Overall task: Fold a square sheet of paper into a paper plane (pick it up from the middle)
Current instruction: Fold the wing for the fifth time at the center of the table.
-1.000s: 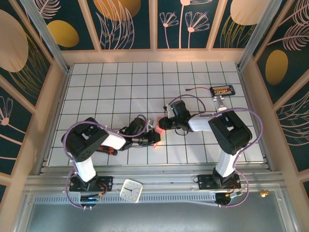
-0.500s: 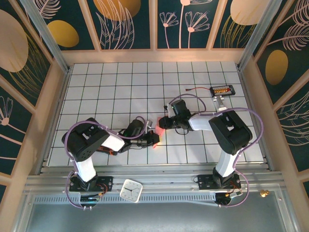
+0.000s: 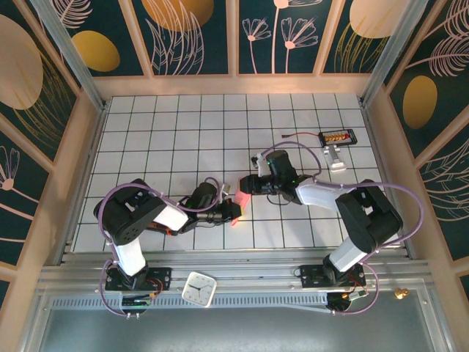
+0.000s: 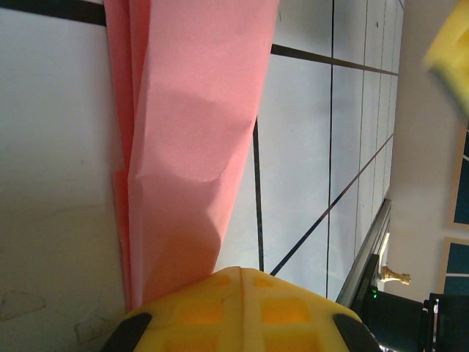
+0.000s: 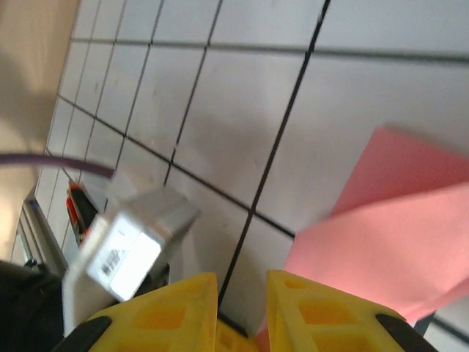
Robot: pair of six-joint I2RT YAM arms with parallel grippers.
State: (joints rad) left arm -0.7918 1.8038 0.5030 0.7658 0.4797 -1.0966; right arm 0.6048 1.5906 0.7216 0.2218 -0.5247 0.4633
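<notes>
We found the pink paper (image 3: 239, 199) near the middle of the gridded table (image 3: 176, 132), a little toward the near edge, lying between the two grippers. It was folded into a long, narrow strip of several layers. In the left wrist view the paper (image 4: 190, 132) ran flat along the table from the top of the frame straight down to the left gripper (image 4: 236, 297). That gripper's yellow fingers were pressed together with the end of the strip under one of them, so it was not clamped on the paper. From above, the left arm lay low over the table, pointing to the right.

The right gripper (image 3: 245, 186) pointed in from the opposite side and met the far end of the paper. In the right wrist view its two yellow fingers (image 5: 165, 308) stood a narrow gap apart, with the table showing between them. A corner of the paper lay just beside the finger on the right of that view, and a sliver of pink showed low in the gap. This gripper was not holding the paper. A white clock (image 3: 199, 288) sat on the near rail between the arm bases, well apart from the paper.
</notes>
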